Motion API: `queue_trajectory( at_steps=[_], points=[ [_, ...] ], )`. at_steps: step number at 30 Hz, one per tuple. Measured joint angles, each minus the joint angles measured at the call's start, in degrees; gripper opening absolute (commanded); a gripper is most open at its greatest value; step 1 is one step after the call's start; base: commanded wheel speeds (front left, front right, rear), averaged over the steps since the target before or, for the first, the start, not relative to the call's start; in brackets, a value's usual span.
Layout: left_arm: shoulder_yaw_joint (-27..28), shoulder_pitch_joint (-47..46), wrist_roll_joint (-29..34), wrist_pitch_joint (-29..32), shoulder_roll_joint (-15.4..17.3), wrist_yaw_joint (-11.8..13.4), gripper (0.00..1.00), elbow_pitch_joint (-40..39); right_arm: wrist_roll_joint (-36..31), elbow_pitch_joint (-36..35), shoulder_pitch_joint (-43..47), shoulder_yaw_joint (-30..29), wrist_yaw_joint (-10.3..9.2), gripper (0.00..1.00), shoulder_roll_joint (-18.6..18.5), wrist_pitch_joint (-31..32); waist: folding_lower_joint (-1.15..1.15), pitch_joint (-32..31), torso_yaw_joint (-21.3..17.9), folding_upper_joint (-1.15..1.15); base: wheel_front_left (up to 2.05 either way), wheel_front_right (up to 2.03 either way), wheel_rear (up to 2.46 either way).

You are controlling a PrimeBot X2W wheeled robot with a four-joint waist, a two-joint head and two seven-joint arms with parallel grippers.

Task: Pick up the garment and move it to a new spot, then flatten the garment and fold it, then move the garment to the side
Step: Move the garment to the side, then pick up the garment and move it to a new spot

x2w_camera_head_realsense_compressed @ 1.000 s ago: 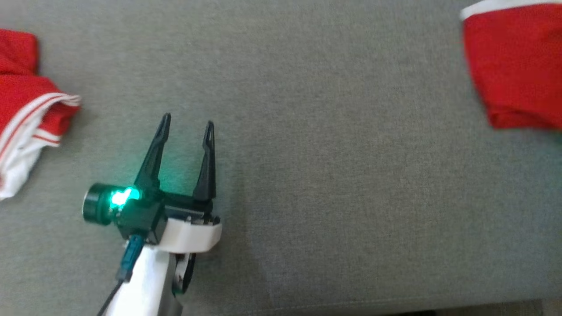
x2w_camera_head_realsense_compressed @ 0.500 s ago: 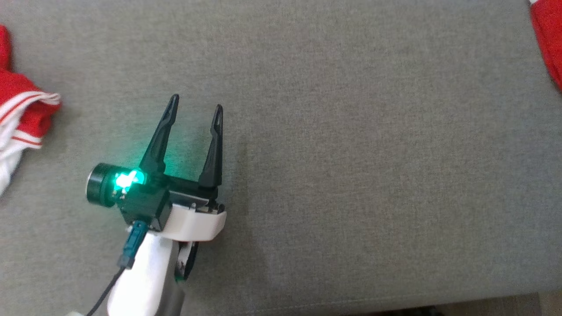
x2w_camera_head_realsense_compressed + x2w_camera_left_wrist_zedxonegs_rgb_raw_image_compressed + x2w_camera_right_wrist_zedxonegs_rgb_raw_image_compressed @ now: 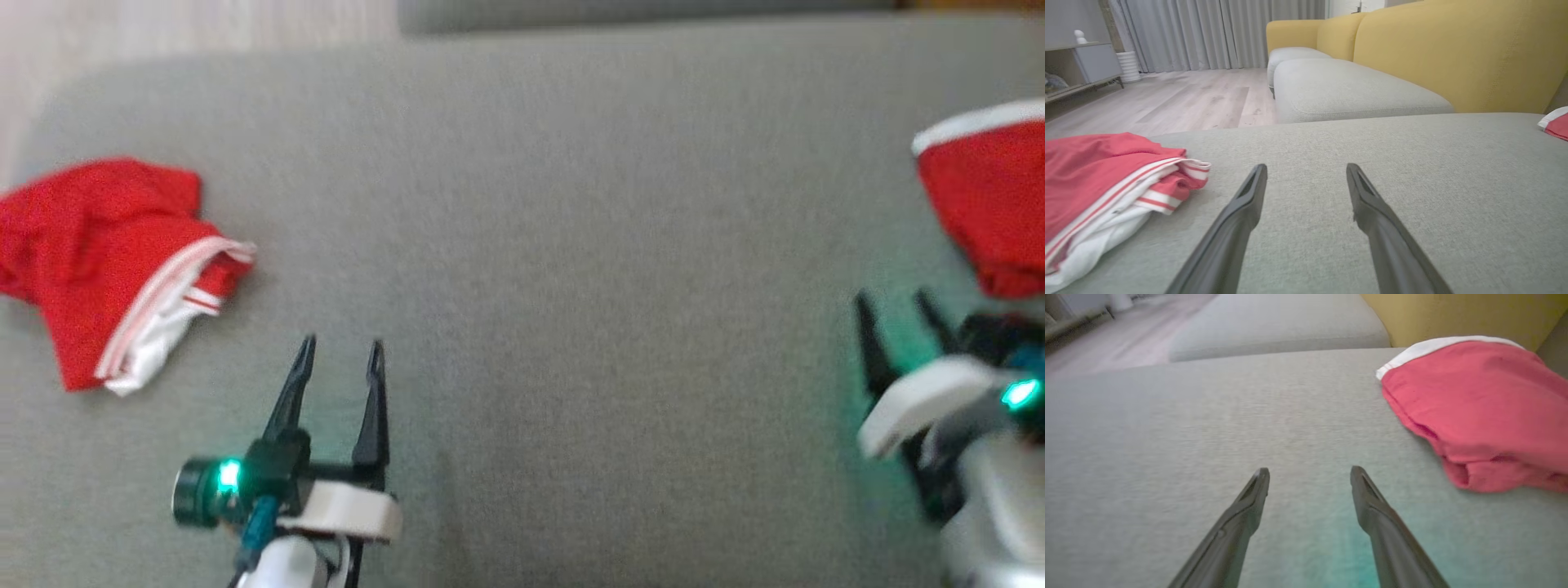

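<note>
One crumpled garment (image 3: 102, 257), one folded garment (image 3: 992, 204), grey cushion (image 3: 571, 245) beneath.

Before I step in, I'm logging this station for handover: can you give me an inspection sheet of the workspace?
Surface: grey cushion, bare in the middle.
Job's things: crumpled red-and-white garment at left; folded red garment at right edge.
Clutter: nothing seen.
Grippers: left gripper open, empty; right gripper open, empty, near the folded red garment.
Cables: one cable at left wrist.
Surroundings: yellow sofa back, wood floor, curtains.
</note>
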Motion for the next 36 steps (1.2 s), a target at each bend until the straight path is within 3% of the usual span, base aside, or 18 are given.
queue_trajectory(
  at_steps=[4, 7, 11, 15, 19, 26, 31, 36],
  points=[
    [1.67, 2.89, -0.16, 0.01, 0.01, 0.8, 1.0, 3.44, 3.0, 3.22, 5.59, 3.36, 0.0, 1.0, 4.75, -10.14, -0.01, -6.81, 0.78, 0.0, 0.0, 0.0, 0.0],
    [3.3, 4.73, -0.15, 0.01, 0.18, 1.65, 1.0, 5.06, 1.21, 4.37, 8.49, 5.57, 0.0, 1.0, 7.97, -13.32, -0.01, -11.19, 1.1, 0.0, 0.0, 0.0, 0.0],
    [4.48, 5.44, 0.29, 0.01, 0.36, 2.14, 1.0, 5.34, -3.96, -6.84, 12.74, 3.52, 0.0, 1.0, 10.46, -13.6, 0.0, -15.79, 1.16, 0.0, 0.0, 0.0, 0.0],
    [5.05, 7.15, 1.71, 0.01, 0.4, 2.4, 1.0, 4.95, -6.33, -16.28, 19.17, 2.41, 0.0, 1.0, 11.77, -13.76, 0.0, -18.8, 0.95, 0.0, 0.0, 0.0, 0.0],
    [5.15, 9.22, 2.98, 0.01, 0.49, 2.41, 1.0, 4.95, -6.73, -17.75, 24.69, 1.86, 0.0, 1.0, 12.33, -13.76, 0.01, -20.3, 0.72, 0.0, 0.0, 0.0, 0.0],
    [5.08, 9.39, 3.58, 0.01, 0.49, 2.54, 1.0, 4.87, -6.03, -18.71, 25.17, 0.81, 0.0, 1.0, 12.45, -13.76, 0.02, -20.73, 1.73, 0.0, 0.0, 0.0, 0.0],
    [4.69, 9.34, 4.45, 0.01, 0.53, 2.5, 1.0, 4.9, -4.69, -18.59, 25.51, -0.43, 0.0, 1.0, 12.51, -13.76, 0.02, -20.5, 4.9, 0.0, 0.0, 0.0, 0.0],
    [4.52, 9.25, 4.48, 0.01, 1.1, 2.48, 1.0, 3.05, -4.5, -18.6, 25.68, -1.02, 0.0, 1.0, 12.58, -13.76, 0.02, -19.83, 10.86, 0.0, 0.0, 0.0, 0.0]
  ],
)
